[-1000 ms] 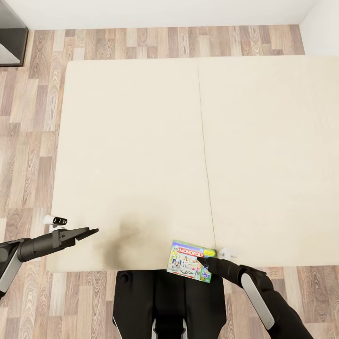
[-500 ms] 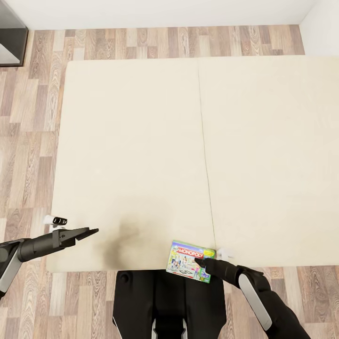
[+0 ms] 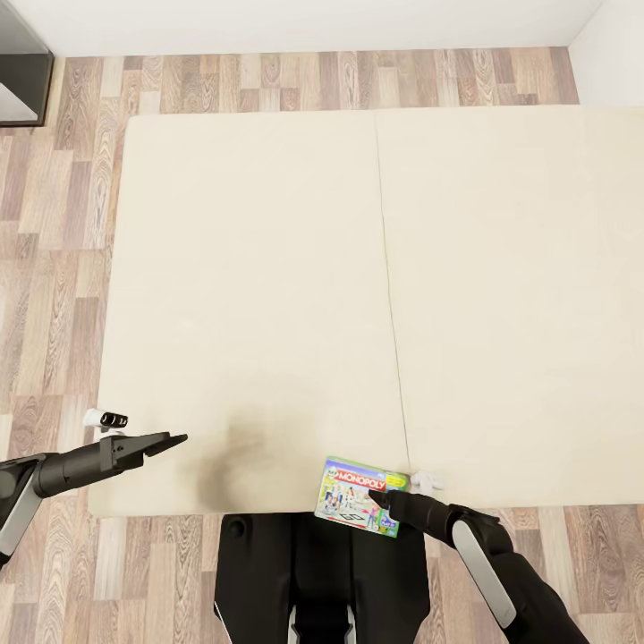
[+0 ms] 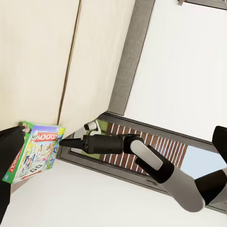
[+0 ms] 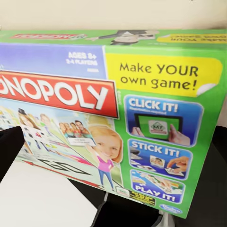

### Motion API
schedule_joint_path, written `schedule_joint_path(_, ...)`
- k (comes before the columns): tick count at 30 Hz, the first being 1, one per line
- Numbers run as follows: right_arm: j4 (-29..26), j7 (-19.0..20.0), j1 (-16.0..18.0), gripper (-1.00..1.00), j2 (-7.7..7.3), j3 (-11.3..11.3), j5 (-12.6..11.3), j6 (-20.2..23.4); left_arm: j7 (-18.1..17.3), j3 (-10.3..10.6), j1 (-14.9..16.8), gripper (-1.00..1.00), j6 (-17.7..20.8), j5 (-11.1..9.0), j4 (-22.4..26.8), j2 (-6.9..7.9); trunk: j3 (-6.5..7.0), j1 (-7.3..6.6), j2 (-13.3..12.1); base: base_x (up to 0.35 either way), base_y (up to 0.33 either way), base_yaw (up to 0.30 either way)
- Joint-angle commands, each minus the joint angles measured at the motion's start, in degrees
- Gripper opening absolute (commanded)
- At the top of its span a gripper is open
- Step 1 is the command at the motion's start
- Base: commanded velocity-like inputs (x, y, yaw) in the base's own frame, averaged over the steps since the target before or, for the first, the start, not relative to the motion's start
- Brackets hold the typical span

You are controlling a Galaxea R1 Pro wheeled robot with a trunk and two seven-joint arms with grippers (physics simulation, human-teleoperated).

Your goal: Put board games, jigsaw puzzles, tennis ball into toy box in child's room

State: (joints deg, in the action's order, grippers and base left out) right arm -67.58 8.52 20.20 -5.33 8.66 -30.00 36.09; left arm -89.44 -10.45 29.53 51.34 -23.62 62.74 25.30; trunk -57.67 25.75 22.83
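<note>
Monopoly box [image 3: 360, 495] sits at the bed's [image 3: 268, 268] near edge, just beside the centre seam, with its near part hanging past the edge over the robot's trunk. Right claw [image 3: 385, 498] is at the box's right end, tip on or over the lid; can't tell from any view whether the jaws are spread or closed, or whether it has any hold. The right wrist view has the printed lid [image 5: 113, 109] very close. Left claw [image 3: 168, 440] hovers over the bed's near-left corner, well apart from the box, jaws look wide open and carrying nothing. Handling guess: flat rigid carton, light, glossy print so probably slick on the faces; loose contents may shift if tipped. Best hold is likely across the thin dimension at the overhanging edge, one finger above the lid and one below, pinching near the middle of that edge to limit swing. A pinch at one corner would probably twist out.
</note>
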Motion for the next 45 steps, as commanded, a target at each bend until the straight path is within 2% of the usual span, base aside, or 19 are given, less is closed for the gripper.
schedule_joint_path(1,-0.1,0.1,0.0,1.00,-0.04,0.0,0.0,0.2,-0.2,0.0,0.0,1.00,0.6,0.0,0.0,0.02,-0.05,0.03,0.1,0.000,0.000,0.000)
schedule_joint_path(10,-0.2,0.2,0.0,1.00,0.20,0.0,0.0,0.2,-0.2,0.0,0.0,1.00,0.6,0.0,0.0,0.02,-0.05,0.03,0.1,0.000,0.000,0.000)
schedule_joint_path(20,-0.2,4.4,0.0,1.00,0.39,0.0,0.0,-2.4,-0.2,0.0,0.0,1.00,0.6,0.0,0.0,0.02,-0.05,0.03,0.1,0.000,0.000,0.000)
schedule_joint_path(30,-0.3,4.8,0.0,1.00,0.44,0.0,0.0,-2.8,-0.2,0.0,0.0,1.00,0.6,0.0,0.0,0.02,-0.05,0.03,0.1,0.000,0.000,0.000)
schedule_joint_path(39,0.0,4.8,0.1,1.00,1.55,0.0,0.0,-2.8,-0.2,0.0,0.0,1.00,0.6,0.0,0.0,0.02,-0.05,0.03,0.1,0.000,0.000,0.000)
schedule_joint_path(45,1.2,4.8,0.2,1.00,1.71,0.0,0.1,-2.6,-0.2,0.0,0.0,1.00,0.6,0.0,0.0,0.02,-0.05,0.03,0.1,0.000,0.000,0.000)
